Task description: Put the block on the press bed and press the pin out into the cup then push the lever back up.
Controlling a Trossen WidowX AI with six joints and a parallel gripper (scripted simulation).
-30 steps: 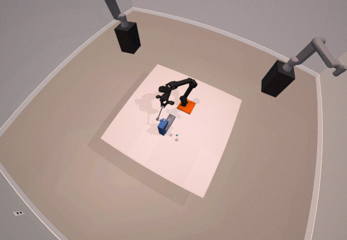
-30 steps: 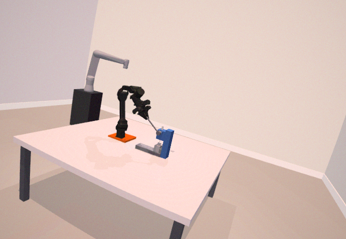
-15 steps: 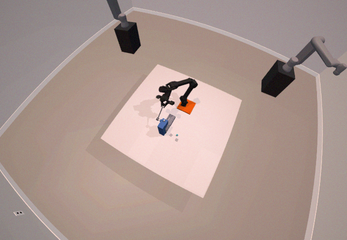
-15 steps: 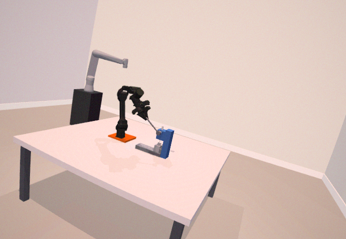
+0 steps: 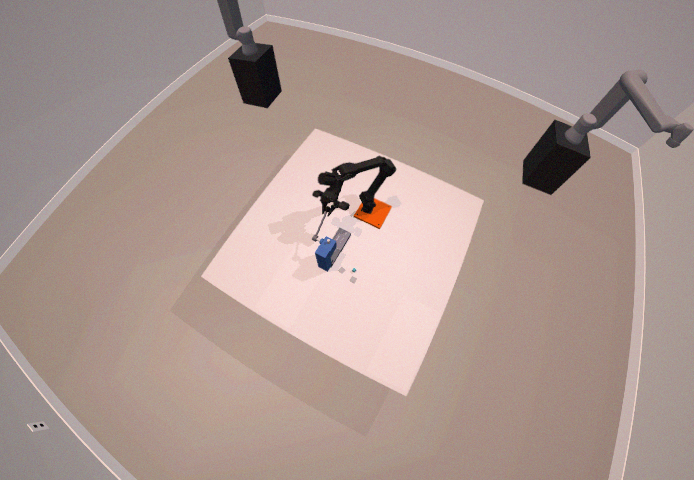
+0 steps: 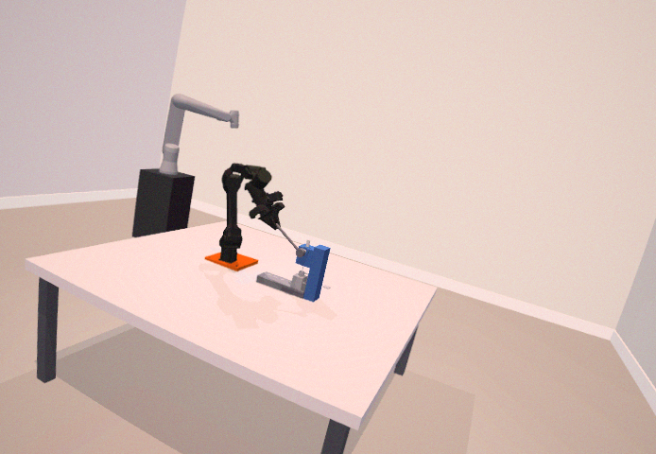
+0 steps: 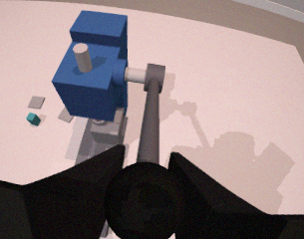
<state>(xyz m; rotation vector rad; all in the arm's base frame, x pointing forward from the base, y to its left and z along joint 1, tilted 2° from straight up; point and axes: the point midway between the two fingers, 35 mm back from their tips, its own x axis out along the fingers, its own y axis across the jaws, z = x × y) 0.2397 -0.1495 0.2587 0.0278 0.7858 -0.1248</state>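
Right now, the gripper [image 5: 328,210] [image 6: 275,224] [image 7: 147,155] is closed around the top end of the lever [image 5: 320,225] [image 6: 288,239] [image 7: 151,124], and a dark round knob [image 7: 144,201] hides the spot where they meet. The lever slants up and away from the side of the blue press [image 5: 325,253] [image 6: 317,272] [image 7: 89,100], so it is up, not pulled down. The gray block [image 6: 299,281] [image 7: 108,130] sits on the bed [image 5: 343,240] [image 6: 275,282] at the foot of the press, under its blue head. From the wrist, the head covers part of the block, and from the top the block is too small to make out well. The pin is too tiny to see clearly, so I cannot tell if it is right under the punch. The cup cannot be made out, and one finger covers part of the bed. The block is lower than the fingers, well apart from them and closer to the press, and they do not touch it. The lever reaches from the fingers down to the side of the press. On the table [image 5: 387,339] [image 6: 179,321] [image 7: 231,70], a little teal cube [image 5: 353,270] [image 7: 34,119] lies near the press, with two flat gray squares [image 5: 353,279] [image 7: 37,102] close by.
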